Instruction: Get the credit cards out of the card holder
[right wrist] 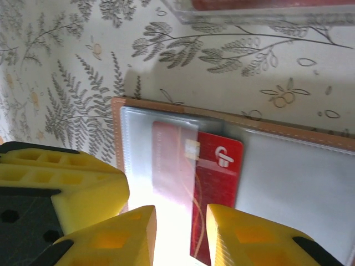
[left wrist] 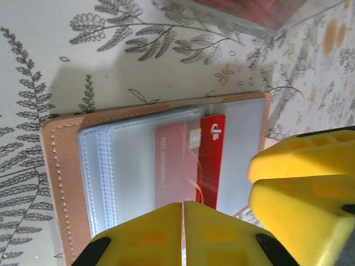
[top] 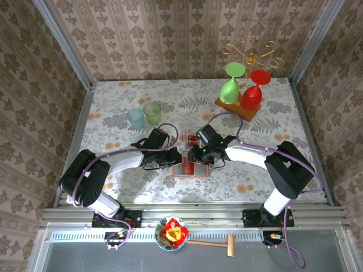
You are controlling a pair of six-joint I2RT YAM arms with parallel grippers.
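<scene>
The card holder [top: 190, 169] lies open on the table between both grippers, salmon-brown leather [left wrist: 62, 166] framing clear grey-blue pockets [right wrist: 288, 183]. One red credit card [left wrist: 211, 160] [right wrist: 219, 172] sticks about halfway out of a pocket. My left gripper [top: 174, 160] [left wrist: 183, 206] is shut, its tips pressed together low over the pocket's side. My right gripper [top: 200, 157] [right wrist: 181, 219] is open, its yellow fingers either side of the card's near edge. A finger [left wrist: 299, 183] of the right gripper shows in the left wrist view.
A small red and dark flat item [top: 193, 136] lies just behind the holder. A wooden stand [top: 238, 106] with a green and a red glass is at the back right. Two cups [top: 144, 115] stand at the back left.
</scene>
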